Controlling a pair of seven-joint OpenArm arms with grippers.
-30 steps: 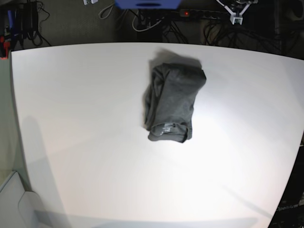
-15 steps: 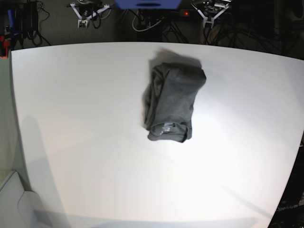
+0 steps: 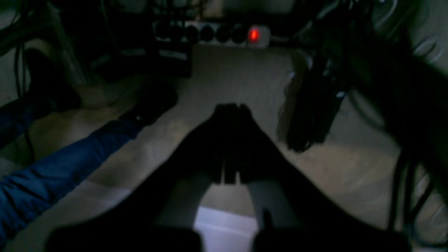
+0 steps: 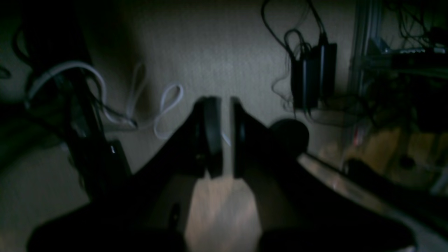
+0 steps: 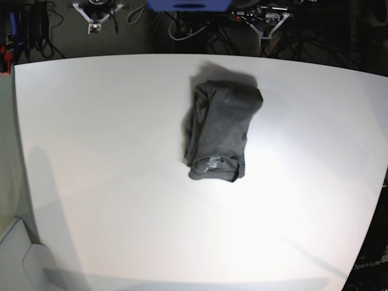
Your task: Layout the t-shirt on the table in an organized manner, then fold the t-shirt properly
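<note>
The dark grey t-shirt [image 5: 221,127] lies folded into a compact bundle on the white table [image 5: 91,151], a little past its middle, with the neck label [image 5: 212,162] facing the near side. Both grippers hang beyond the table's far edge, well away from the cloth. My left gripper [image 5: 265,33] shows in the left wrist view as left gripper [image 3: 231,108], its fingers pressed together over the floor and holding nothing. My right gripper [image 5: 94,25] shows in the right wrist view as right gripper [image 4: 225,105], with only a thin slit between its pads and nothing in it.
Behind the table lie a power strip with a red light [image 3: 253,35], loose white cables [image 4: 168,101], a black adapter [image 4: 315,73] and a blue box [image 5: 188,5]. A blue trouser leg [image 3: 52,168] stretches across the floor. A light block [image 5: 18,254] sits at the near left corner.
Both grippers have come further into the base view behind the far edge and drifted left. The right gripper's fingers have drawn closer together. The t-shirt has not moved.
</note>
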